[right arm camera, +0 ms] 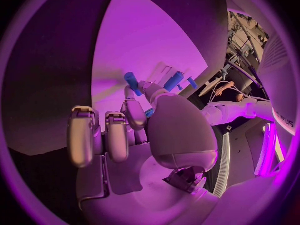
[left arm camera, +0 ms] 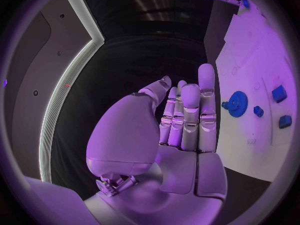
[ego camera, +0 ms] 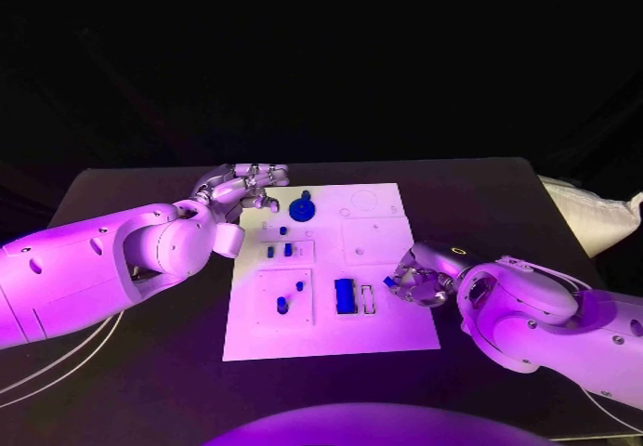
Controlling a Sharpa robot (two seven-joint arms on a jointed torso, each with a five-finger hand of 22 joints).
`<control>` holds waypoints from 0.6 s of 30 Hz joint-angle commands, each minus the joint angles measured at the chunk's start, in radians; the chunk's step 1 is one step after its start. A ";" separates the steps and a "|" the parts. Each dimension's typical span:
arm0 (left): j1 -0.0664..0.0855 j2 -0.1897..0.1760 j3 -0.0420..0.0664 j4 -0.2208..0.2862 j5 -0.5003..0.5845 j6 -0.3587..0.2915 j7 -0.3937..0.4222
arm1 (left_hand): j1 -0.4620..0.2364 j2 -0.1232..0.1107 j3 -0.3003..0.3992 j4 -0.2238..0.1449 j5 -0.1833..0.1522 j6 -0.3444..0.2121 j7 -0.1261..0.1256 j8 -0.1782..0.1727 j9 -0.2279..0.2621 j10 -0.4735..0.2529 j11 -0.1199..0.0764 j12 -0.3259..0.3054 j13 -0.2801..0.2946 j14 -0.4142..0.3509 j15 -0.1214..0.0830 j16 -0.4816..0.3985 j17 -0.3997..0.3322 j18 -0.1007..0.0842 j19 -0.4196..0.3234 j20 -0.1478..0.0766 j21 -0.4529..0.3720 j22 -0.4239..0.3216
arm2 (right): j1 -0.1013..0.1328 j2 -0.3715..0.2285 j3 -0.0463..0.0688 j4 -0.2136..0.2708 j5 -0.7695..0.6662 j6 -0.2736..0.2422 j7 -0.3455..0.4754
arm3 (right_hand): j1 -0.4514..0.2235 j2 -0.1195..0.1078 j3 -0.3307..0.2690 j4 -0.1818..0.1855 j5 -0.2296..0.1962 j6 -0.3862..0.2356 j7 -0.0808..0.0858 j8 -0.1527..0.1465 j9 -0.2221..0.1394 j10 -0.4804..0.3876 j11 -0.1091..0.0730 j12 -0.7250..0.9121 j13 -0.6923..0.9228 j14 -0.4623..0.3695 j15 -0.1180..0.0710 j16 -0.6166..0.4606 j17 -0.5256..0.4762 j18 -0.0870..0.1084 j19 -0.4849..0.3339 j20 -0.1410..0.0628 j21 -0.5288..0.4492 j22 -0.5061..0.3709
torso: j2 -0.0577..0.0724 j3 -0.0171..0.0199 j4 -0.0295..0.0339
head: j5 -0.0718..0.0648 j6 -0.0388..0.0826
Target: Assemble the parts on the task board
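Note:
The white task board [ego camera: 382, 334] lies in the middle of the table. On it are a blue gear [ego camera: 303, 209], a blue rectangular block [ego camera: 345, 295] and several small blue pegs [ego camera: 282, 304]. My left hand [ego camera: 245, 189] hovers at the board's far left corner with its fingers stretched out and holds nothing. In the left wrist view the blue gear [left arm camera: 237, 104] lies to the right of the fingers. My right hand [ego camera: 422, 282] sits at the board's right edge, and its thumb and a finger pinch a small blue part [right arm camera: 149, 113]. That small blue part [ego camera: 390, 281] points toward the block.
A white bag [ego camera: 603, 218] lies at the table's right edge. Pale cables [ego camera: 54, 362] hang off the front left. The black table [ego camera: 496, 186] is bare to the right of the board.

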State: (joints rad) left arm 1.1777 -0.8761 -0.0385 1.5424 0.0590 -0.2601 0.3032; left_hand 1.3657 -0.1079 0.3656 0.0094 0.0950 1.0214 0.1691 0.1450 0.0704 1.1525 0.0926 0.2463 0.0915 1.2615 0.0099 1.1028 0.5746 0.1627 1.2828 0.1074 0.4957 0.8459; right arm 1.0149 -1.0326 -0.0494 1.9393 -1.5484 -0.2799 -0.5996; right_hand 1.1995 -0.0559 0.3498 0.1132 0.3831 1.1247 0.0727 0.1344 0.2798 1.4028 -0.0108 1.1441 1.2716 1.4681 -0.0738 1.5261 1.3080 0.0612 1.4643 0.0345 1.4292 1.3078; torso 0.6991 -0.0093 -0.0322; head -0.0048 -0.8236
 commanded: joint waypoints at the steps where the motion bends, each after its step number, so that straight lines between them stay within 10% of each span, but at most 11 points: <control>1: 0.000 0.001 0.001 0.003 -0.003 0.019 0.009 | 0.000 0.010 -0.004 -0.001 -0.002 -0.006 0.002 0.005 -0.001 -0.008 -0.001 0.004 0.001 -0.008 -0.002 0.000 -0.001 0.018 0.001 -0.002 -0.006 -0.002 | 0.001 0.004 0.000 0.010 0.145 -0.066 -0.011 | -0.010 -0.002 0.008 -0.001 -0.011 0.009 -0.002 0.002 0.019 0.005 0.001 0.002 0.001 0.089 -0.003 0.003 0.193 -0.009 0.018 -0.007 0.003 0.021 | 0.001 -0.0003 0.0001 | 0.001 -0.001; 18: -0.001 -0.001 0.001 0.006 -0.003 0.020 0.007 | 0.000 0.010 -0.004 -0.001 -0.002 -0.006 0.002 0.005 -0.001 -0.008 -0.001 0.004 0.001 -0.008 -0.002 0.000 -0.001 0.018 0.001 -0.002 -0.006 -0.002 | 0.000 0.060 0.000 -0.012 0.251 -0.037 -0.016 | -0.061 -0.022 0.001 0.011 -0.015 0.016 -0.002 0.004 0.027 0.013 0.002 0.011 0.008 0.088 -0.003 0.000 0.189 -0.009 0.019 -0.007 0.003 0.021 | 0.001 -0.0003 -0.0009 | 0.005 -0.007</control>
State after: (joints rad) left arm 1.1773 -0.8770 -0.0387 1.5455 0.0590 -0.2585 0.3028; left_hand 1.3657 -0.1079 0.3656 0.0094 0.0950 1.0214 0.1691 0.1449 0.0704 1.1525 0.0926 0.2463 0.0914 1.2616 0.0099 1.1028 0.5748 0.1627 1.2828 0.1074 0.4957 0.8451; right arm 1.0166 -0.9779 -0.0490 1.9310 -1.3261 -0.3456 -0.6078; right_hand 1.1473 -0.0791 0.3506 0.1207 0.3634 1.1329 0.0710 0.1418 0.3083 1.4066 -0.0087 1.1520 1.2792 1.4681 -0.0737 1.5260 1.3078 0.0611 1.4643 0.0345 1.4292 1.3076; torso 0.6993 -0.0096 -0.0330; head -0.0013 -0.8286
